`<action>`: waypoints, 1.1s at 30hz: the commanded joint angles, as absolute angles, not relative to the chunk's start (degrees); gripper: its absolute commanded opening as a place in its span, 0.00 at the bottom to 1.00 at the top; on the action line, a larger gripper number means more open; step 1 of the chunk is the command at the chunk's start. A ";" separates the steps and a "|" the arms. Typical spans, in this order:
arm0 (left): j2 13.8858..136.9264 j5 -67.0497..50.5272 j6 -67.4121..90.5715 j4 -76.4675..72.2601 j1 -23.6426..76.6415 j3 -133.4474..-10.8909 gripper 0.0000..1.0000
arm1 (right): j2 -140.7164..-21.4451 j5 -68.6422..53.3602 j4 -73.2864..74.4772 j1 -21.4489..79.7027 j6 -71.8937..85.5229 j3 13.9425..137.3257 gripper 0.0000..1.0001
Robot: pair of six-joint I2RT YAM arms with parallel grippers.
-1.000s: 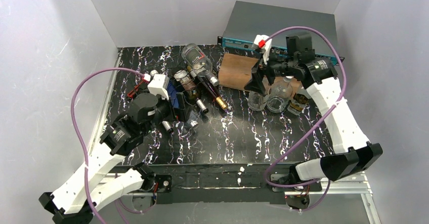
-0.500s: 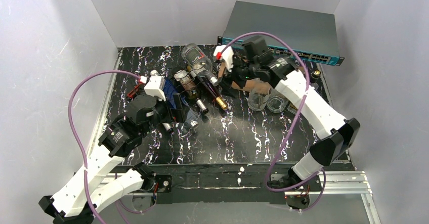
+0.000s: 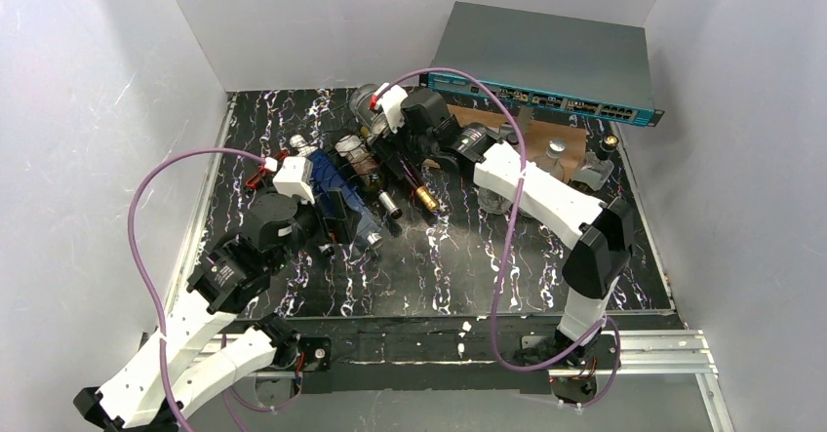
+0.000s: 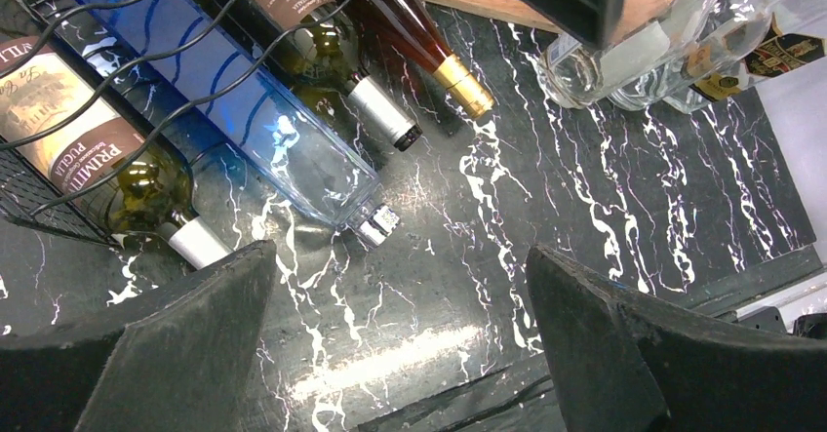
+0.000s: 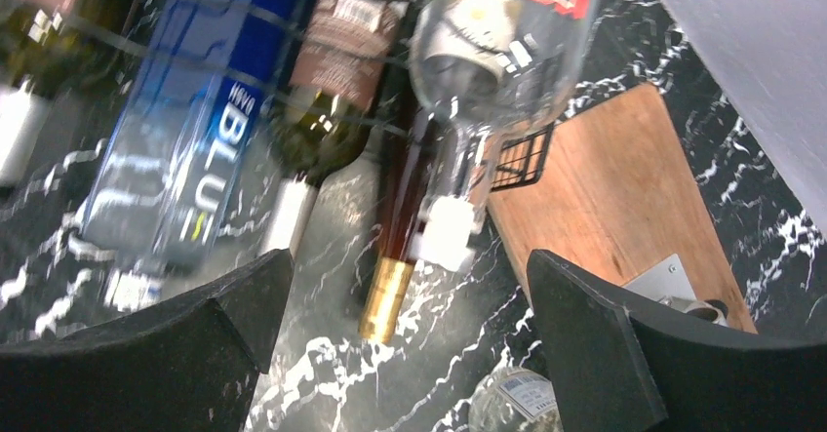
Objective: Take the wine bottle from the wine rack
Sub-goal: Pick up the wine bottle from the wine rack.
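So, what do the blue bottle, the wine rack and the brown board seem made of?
The blue bottle: probably glossy tinted glass; the tabletop pattern shows through. The wine rack: thin black wire, likely coated metal. The brown board: matte wood, with faint grain.

One wire rack [image 5: 524,162]. Five bottles lying down: one white-capped green bottle [image 4: 146,183], one silver-capped green bottle [image 4: 322,71], one blue bottle [image 4: 263,120], one gold-capped dark bottle [image 4: 410,37], one clear bottle [image 5: 497,52]. One wooden board [image 5: 624,188]. One grey box [image 3: 546,52]. Standing glassware [image 4: 585,61]: number indeterminate

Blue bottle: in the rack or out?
In. The blue bottle lies on its side under the wires of the wine rack, capped neck sticking out.
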State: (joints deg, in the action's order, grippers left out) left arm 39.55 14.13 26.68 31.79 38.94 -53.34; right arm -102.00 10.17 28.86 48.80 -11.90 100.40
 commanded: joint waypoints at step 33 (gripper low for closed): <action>36.89 17.67 25.94 32.62 38.64 -51.33 0.99 | -110.79 12.93 15.39 45.19 -3.77 98.89 0.66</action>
